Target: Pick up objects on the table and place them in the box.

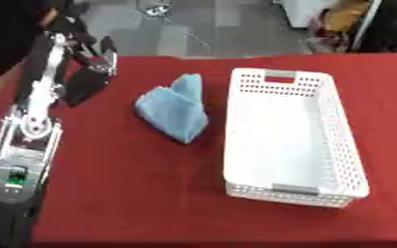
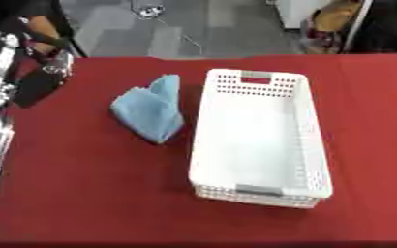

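I am holding my left hand (image 1: 90,72) up over the red table (image 1: 117,193), with nothing in it.

Its fingers are held wide open, not touching anything. The blue cloth (image 1: 175,109) is lying crumpled on the table to the right of my hand, near but apart from it. The white box (image 1: 291,138) is sitting past the cloth, just beside it, farther from my hand.

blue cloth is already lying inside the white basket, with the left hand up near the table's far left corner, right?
Not quite. The blue cloth lies on the red table, left of the white basket, as the left eye view shows. The left hand is up near the far left corner.
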You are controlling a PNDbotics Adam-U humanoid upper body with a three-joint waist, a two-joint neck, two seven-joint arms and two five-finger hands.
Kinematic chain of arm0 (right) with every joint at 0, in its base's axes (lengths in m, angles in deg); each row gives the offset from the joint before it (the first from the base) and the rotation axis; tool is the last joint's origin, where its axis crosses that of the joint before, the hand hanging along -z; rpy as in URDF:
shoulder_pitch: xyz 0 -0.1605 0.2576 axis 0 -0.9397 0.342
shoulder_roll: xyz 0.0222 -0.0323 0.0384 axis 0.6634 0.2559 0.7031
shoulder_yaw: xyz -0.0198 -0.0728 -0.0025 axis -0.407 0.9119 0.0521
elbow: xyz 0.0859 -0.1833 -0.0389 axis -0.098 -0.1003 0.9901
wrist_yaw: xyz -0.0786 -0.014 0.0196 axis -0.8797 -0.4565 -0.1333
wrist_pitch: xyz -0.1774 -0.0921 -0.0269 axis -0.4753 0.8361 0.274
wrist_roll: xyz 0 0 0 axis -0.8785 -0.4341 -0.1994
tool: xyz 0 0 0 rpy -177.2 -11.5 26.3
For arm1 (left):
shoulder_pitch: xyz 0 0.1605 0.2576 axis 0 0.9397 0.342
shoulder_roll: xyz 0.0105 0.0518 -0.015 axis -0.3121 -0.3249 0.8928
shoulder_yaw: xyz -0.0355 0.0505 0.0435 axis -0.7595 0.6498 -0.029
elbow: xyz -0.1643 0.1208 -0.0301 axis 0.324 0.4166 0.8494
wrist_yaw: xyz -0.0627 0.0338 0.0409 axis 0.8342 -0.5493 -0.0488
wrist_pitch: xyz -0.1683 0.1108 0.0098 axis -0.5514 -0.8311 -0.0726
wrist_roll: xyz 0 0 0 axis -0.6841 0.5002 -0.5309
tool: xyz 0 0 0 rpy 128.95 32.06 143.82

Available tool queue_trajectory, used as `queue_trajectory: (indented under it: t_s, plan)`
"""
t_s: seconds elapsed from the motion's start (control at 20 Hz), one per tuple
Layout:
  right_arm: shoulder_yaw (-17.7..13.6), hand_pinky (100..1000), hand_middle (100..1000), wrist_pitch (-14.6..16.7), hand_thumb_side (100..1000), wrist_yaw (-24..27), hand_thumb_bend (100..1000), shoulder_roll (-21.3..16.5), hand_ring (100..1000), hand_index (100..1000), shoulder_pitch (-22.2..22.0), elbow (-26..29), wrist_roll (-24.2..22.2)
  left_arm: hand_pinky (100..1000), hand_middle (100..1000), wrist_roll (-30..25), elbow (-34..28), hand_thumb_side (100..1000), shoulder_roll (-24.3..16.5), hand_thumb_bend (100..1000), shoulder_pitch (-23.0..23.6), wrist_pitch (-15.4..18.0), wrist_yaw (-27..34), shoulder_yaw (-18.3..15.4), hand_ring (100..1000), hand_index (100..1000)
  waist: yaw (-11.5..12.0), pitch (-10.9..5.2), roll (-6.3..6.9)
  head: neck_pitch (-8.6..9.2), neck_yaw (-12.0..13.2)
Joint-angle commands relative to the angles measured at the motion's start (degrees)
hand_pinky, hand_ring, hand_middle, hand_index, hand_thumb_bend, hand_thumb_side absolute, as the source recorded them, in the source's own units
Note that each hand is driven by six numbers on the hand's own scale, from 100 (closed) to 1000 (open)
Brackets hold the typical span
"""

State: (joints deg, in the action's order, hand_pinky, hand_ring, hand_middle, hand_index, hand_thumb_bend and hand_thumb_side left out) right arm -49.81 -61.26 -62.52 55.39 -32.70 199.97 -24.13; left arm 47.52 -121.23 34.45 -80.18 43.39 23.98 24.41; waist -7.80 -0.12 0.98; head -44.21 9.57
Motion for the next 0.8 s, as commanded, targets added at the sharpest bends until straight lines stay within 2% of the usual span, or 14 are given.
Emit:
queue_trajectory:
  t_s: [0.05, 0.55, 0.65, 0.7, 0.75, 0.8]
  plan:
    - [-0.2, 842, 841, 0.2, 1000, 0.2, 100, -1.3, 872, 950, 0.4, 0.9, -0.1, 483, 938, 0.0, -1.3, 444, -0.9, 100, -0.4, 0.1, -0.4, -0.1, 678, 992, 0.0, -0.36, -0.08, 0.09, 0.2]
    - [-0.2, 842, 841, 0.2, 1000, 0.2, 100, -1.3, 872, 950, 0.3, 0.9, -0.2, 491, 938, -0.2, -1.1, 427, -1.0, 100, -0.4, -0.2, -1.0, -0.2, 682, 994, 0.0, -0.36, -0.07, 0.09, 0.1]
    - [-0.2, 842, 842, 0.2, 1000, 0.2, 100, -1.2, 872, 950, 0.2, 0.9, -0.2, 503, 936, -1.0, -0.8, 399, -1.5, 140, -0.7, -0.8, -2.8, -0.2, 686, 995, -0.4, -0.42, -0.11, 0.09, -0.1]
    - [-0.3, 842, 841, 0.2, 1000, 0.2, 100, -1.2, 872, 950, 0.2, 0.9, -0.2, 500, 936, -1.6, -0.6, 407, -1.6, 132, -0.9, -1.1, -4.1, -0.1, 685, 995, -0.5, -0.45, -0.13, 0.09, -0.2]
    - [-0.3, 842, 842, 0.1, 1000, 0.1, 100, -1.3, 873, 950, 0.0, 0.9, -0.2, 526, 934, -2.5, -0.3, 362, -2.2, 189, -1.3, -1.7, -5.9, 0.1, 697, 997, -0.6, -0.48, -0.16, 0.09, -0.4]
    - [-0.3, 842, 842, 0.1, 1000, 0.0, 100, -1.3, 873, 950, -0.2, 0.9, -0.3, 533, 933, -3.9, 0.2, 365, -2.9, 207, -1.8, -2.2, -8.1, 0.5, 701, 999, -0.7, -0.51, -0.18, 0.09, -0.4]
